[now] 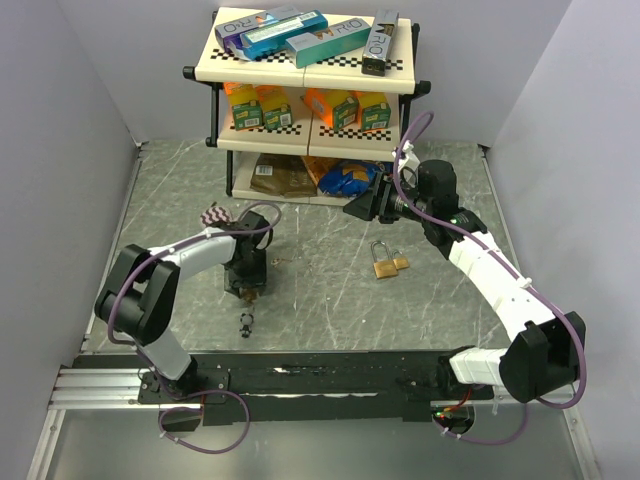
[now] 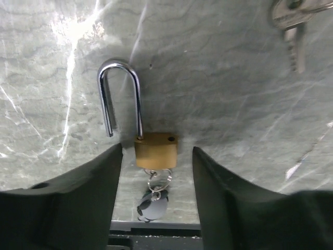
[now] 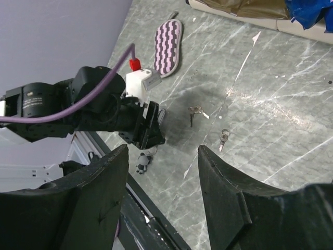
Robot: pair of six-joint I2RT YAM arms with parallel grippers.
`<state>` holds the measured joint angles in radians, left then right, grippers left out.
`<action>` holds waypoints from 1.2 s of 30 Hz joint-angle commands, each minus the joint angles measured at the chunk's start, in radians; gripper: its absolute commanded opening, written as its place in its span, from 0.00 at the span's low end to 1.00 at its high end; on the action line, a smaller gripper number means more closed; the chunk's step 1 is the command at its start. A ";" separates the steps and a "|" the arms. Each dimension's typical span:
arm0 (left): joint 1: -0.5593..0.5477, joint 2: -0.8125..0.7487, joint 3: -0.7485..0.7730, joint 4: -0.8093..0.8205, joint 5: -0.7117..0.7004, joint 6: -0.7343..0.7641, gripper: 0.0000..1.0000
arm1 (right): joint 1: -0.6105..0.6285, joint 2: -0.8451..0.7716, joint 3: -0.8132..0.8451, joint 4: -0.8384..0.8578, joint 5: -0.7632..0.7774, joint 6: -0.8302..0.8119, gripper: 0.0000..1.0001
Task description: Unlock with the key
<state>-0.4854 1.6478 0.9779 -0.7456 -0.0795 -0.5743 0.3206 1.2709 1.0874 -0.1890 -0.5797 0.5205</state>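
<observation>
So, padlock (image 2: 156, 154) shackle open, key (image 2: 152, 204) in it, sitting between parted jaws of left gripper (image 2: 157, 150), no contact; right gripper (image 3: 162, 148) wide, empty.

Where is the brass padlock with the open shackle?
Left wrist view: brass padlock lies on the grey table between the fingers of the left tool, key inserted.

At the back, a three-tier shelf (image 1: 300, 74), boxes (image 1: 290, 30) on its upper tiers, bags (image 1: 285, 175) on the lowest. Just before its lower right corner, the right gripper (image 1: 355, 209), aimed left. Further forward of the shelf's right half, two brass padlocks (image 1: 386, 262), side by side. Forward of its left leg, a striped pouch (image 1: 215, 214). Further forward again, the left gripper (image 1: 246, 290), pointed down at the table (image 1: 330, 310), with a small dark-and-silver piece (image 1: 247, 322) just beyond (too small to name).
</observation>
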 commanded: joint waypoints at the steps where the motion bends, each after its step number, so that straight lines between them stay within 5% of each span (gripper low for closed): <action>1: -0.016 -0.017 0.073 -0.009 -0.011 0.011 0.63 | 0.003 -0.010 0.014 0.000 0.006 -0.039 0.63; 8: -0.047 -0.074 0.200 -0.046 -0.022 0.007 0.86 | 0.002 -0.034 0.005 -0.024 0.029 -0.057 0.64; 19: -0.047 -0.206 0.240 0.132 0.101 0.085 0.95 | 0.002 -0.100 0.023 -0.090 0.081 -0.091 0.63; 25: -0.025 -0.181 0.232 0.264 0.250 0.050 0.95 | 0.002 -0.165 0.009 -0.104 0.098 -0.082 0.63; 36: 0.014 0.023 0.257 0.255 0.115 0.231 0.85 | 0.002 -0.220 0.034 -0.164 0.139 -0.105 0.62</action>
<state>-0.4896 1.6279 1.2236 -0.5358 0.0536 -0.4305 0.3206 1.0714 1.0882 -0.3298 -0.4561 0.4320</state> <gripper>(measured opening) 0.846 0.626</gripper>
